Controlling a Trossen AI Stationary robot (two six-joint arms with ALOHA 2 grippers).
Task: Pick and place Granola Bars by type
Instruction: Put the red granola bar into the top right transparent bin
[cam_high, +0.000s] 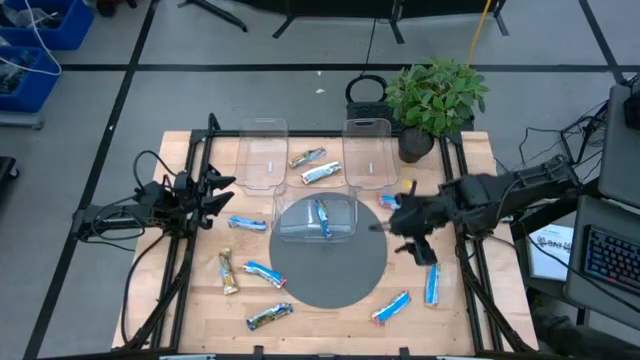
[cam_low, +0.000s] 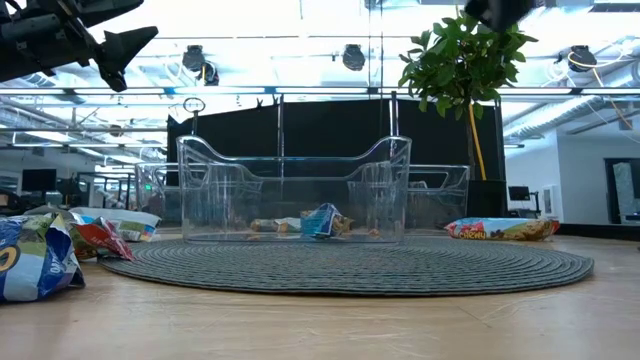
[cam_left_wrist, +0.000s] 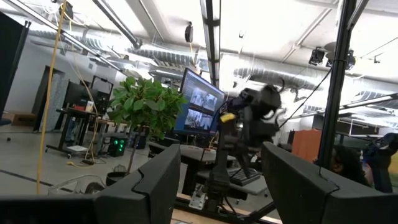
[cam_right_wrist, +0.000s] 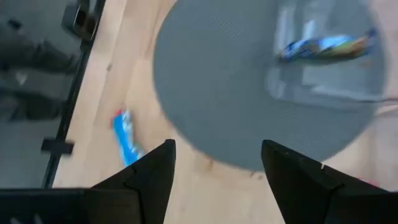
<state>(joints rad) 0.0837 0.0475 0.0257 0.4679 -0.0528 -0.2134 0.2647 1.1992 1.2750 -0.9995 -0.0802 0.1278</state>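
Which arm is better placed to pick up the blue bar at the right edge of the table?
The right arm, I think. Its open pincer hangs beside the grey mat, close to that blue bar. The left pincer waits across the table.

Counting from the top-down view, I get ten granola bars total, give or take. Five bright blue bars (cam_high: 247, 224) (cam_high: 264, 273) (cam_high: 391, 308) (cam_high: 432, 284) (cam_high: 322, 218), two tan bars (cam_high: 307, 157) (cam_high: 226, 271), one silvery-blue bar (cam_high: 321, 173), one greenish bar (cam_high: 270, 316), and one reddish bar (cam_high: 388, 200) that's partly hidden, so don't quote me on the colour. Then three clear bins (cam_high: 263, 155) (cam_high: 367, 153) (cam_high: 345, 232), one round grey mat (cam_high: 330, 285), one potted plant (cam_high: 435, 95), and two arms, left arm (cam_high: 150, 205) and right arm (cam_high: 510, 190).
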